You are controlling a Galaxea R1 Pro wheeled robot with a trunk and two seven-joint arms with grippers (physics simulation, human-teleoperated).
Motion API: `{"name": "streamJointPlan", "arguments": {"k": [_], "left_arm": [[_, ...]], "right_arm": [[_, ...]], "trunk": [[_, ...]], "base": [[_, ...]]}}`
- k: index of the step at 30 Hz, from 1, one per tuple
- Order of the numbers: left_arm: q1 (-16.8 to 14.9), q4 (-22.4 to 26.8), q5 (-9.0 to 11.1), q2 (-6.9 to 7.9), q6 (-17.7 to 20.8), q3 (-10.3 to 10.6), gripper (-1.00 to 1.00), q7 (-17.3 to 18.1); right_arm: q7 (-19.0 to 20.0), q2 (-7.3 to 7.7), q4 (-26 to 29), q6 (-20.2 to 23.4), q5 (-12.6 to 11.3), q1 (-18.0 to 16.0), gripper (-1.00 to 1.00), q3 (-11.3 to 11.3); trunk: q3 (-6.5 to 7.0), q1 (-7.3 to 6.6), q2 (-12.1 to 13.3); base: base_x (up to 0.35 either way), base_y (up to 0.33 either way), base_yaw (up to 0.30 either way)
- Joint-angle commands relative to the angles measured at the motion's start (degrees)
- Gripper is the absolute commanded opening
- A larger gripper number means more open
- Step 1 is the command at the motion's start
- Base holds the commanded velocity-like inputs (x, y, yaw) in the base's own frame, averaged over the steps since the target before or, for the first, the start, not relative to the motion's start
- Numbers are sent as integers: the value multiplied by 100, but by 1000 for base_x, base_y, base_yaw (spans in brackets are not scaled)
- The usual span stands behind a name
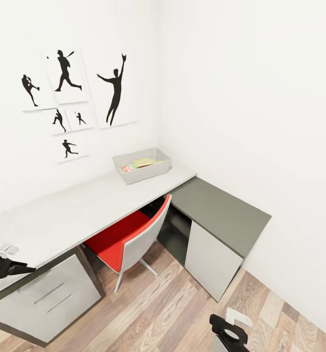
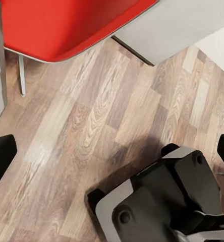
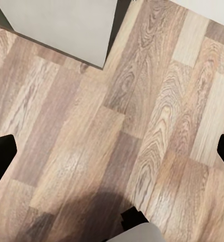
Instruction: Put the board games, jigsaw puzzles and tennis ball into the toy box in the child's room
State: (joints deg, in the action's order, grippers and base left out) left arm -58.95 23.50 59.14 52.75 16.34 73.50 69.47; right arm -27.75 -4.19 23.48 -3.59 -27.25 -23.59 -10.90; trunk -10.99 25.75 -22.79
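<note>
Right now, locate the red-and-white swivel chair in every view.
Head view: red-and-white swivel chair tucked under the desk, centre.
Left wrist view: its red seat over the wood-plank floor.
Right wrist view: wood-plank floor, the landmark all views share.

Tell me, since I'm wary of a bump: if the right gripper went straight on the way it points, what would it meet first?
Most likely the wood-plank floor: the right gripper, fingers spread wide and empty, points down at bare planks. The white cabinet door lies off to the side.
</note>
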Motion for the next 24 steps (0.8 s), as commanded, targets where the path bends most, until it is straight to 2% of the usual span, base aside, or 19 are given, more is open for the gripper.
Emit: {"name": "streamJointPlan", "arguments": {"k": [1, 6, 7, 17, 18, 19, 21, 22, 24], "left_arm": [[-5, -62, 58, -39, 40, 47, 100, 6], [259, -366, 61, -422, -123, 52, 100, -15], [291, -378, 61, -459, -146, 52, 100, -32], [756, -424, 63, -927, -283, 51, 100, -864], [876, -429, 63, -1063, -291, 51, 100, -1047], [923, -435, 63, -1116, -305, 51, 100, -1131], [1136, -545, 63, -1392, -460, 51, 100, -1647], [1319, -743, 63, -1693, -654, 51, 100, -2221], [1554, -1082, 69, -2147, -876, 48, 100, -3054]], "right_arm": [[-31, 4, -1, -37, -61, -6, 100, -43], [-29, -2, -2, -37, -61, -6, 100, -43], [-29, 0, -2, -37, -61, -6, 100, -43], [-30, -3, -2, -37, -61, -6, 100, -43], [-29, -3, -2, -37, -61, -6, 100, -43], [-29, -3, -2, -37, -61, -6, 100, -43], [-29, -3, -2, -37, -61, -6, 100, -43], [-29, -3, -12, -37, -61, -6, 100, -43], [-32, -7, -36, -37, -59, -6, 100, -43]], "trunk": [[-4, 4, -13], [34, 4, -13], [42, 4, -13], [116, 4, -13], [124, 4, -13], [131, 4, -13], [146, 4, -13], [153, 4, -13], [168, 4, -13]], "base": [[0, 0, -15], [0, 0, -9], [0, 0, -7], [0, 0, -4], [0, 0, 0], [0, 0, 0], [0, 0, 0], [0, 0, 0], [0, 0, 0]]}}
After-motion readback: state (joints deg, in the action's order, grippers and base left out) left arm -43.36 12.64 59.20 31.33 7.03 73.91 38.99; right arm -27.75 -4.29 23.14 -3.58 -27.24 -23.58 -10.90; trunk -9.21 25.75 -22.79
